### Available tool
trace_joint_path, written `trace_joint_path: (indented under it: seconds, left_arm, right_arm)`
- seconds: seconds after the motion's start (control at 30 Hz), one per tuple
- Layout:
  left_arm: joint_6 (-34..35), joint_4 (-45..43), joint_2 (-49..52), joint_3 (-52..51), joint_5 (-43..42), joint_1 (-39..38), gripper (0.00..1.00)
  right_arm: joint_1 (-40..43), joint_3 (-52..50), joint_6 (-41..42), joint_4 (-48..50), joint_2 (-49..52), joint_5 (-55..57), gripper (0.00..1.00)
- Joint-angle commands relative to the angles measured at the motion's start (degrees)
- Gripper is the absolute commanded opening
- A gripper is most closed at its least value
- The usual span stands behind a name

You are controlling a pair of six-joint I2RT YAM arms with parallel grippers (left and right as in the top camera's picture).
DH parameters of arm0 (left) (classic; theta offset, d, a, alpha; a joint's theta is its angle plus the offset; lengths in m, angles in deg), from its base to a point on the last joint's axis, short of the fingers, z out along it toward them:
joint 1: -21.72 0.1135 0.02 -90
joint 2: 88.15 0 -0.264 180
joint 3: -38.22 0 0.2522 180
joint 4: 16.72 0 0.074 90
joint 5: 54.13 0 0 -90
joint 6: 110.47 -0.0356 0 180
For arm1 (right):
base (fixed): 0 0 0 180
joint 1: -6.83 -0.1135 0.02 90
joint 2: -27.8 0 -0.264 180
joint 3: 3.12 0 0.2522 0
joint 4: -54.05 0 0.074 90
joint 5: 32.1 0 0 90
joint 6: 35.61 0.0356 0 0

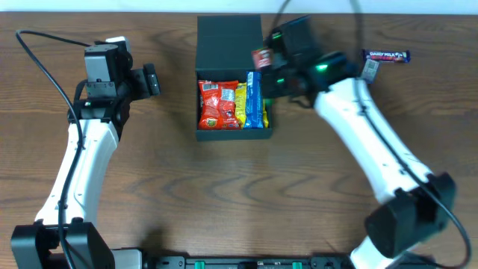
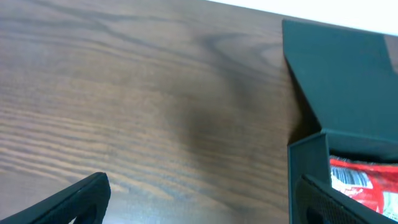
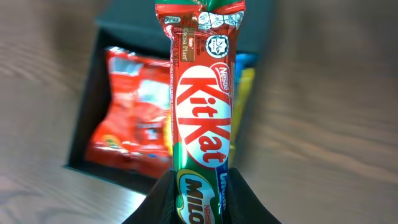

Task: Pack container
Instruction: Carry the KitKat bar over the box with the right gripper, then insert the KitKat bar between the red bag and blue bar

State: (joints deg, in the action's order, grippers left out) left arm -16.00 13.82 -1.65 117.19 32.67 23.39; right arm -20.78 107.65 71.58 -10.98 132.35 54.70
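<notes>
1. The left gripper [image 1: 151, 79] hangs over bare table [image 1: 172, 187], well to the left of the container [image 1: 231, 133]. Its fingers [image 2: 68, 202] stand apart with nothing between them, released, so it seems parked clear of the box, leaving the other arm room to work.

2. The container sits near the middle of the far side of the table. Its hinged lid [image 1: 228, 42] is folded back away from the robot, which leaves the top free for loading.

3. Inside the container, a red snack packet [image 1: 217, 104] fills the left part. A yellow packet [image 1: 241, 106] and a blue packet [image 1: 255, 99] stand packed against each other to its right, so the remaining gap is probably along the right wall.

4. The right gripper [image 1: 270, 61] hovers at the container's right rear corner, clenched on the lower end of a KitKat bar [image 3: 204, 106]. The bar points out ahead of the fingers and over the open box, a hold that should let it slide in lengthwise.

5. A Dairy Milk bar [image 1: 386, 55] lies on the table well to the right of the container, likely waiting its turn.
</notes>
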Motion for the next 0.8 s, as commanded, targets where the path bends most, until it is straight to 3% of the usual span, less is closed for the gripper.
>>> trace_joint_path:
  seconds: [0.0,0.23,0.6,0.63,0.7,0.77]
  left_arm:
    - [-0.2,1.01,0.42,-0.33,-0.87,0.22,0.95]
    - [-0.2,3.41,0.39,-0.33,-0.87,0.22,0.95]
    - [-0.17,4.46,0.39,-0.33,-0.9,0.22,0.95]
    - [-0.2,4.44,0.39,-0.33,-0.9,0.22,0.95]
    - [-0.2,4.44,0.39,-0.33,-0.9,0.22,0.95]
    - [-0.2,4.46,0.39,-0.33,-0.9,0.22,0.95]
  right_arm:
    - [-3.21,-0.17,6.84,1.29,3.72,1.88,0.14]
    - [-6.45,-0.17,14.1,4.98,10.64,1.88,0.11]
    - [-6.82,-0.17,17.53,5.73,16.22,7.21,0.12]
    - [-6.82,-0.17,17.51,5.92,16.22,7.87,0.17]
    - [-6.86,-0.17,17.51,6.47,16.24,7.89,0.41]
    - [-6.88,-0.15,17.49,6.75,16.22,7.65,0.54]
